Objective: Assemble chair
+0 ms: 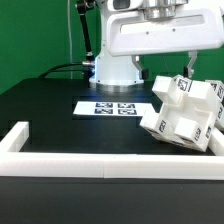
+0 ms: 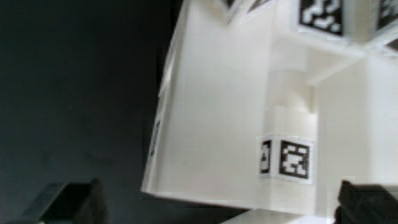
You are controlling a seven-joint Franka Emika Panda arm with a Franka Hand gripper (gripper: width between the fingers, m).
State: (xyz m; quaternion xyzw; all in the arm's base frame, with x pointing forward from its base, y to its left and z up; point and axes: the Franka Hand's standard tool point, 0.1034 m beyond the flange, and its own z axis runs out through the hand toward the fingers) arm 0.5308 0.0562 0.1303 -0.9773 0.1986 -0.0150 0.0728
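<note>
The chair (image 1: 184, 114) is a blocky white assembly with black-and-white tags, tilted against the border rail at the exterior view's right. My gripper (image 1: 189, 68) hangs just above its top. In the wrist view the chair (image 2: 231, 110) fills the middle, with a tag (image 2: 292, 160) on one face. My gripper (image 2: 221, 205) is open wide. Its dark fingertips (image 2: 71, 202) stand on either side of the white block, with a dark gap between the block and that fingertip. I cannot tell whether the other fingertip touches the block.
The marker board (image 1: 114, 106) lies flat on the black table in front of the robot base (image 1: 115, 68). The long white border rail (image 1: 90, 156) runs along the table's front edge and turns up at the exterior view's left (image 1: 14, 136).
</note>
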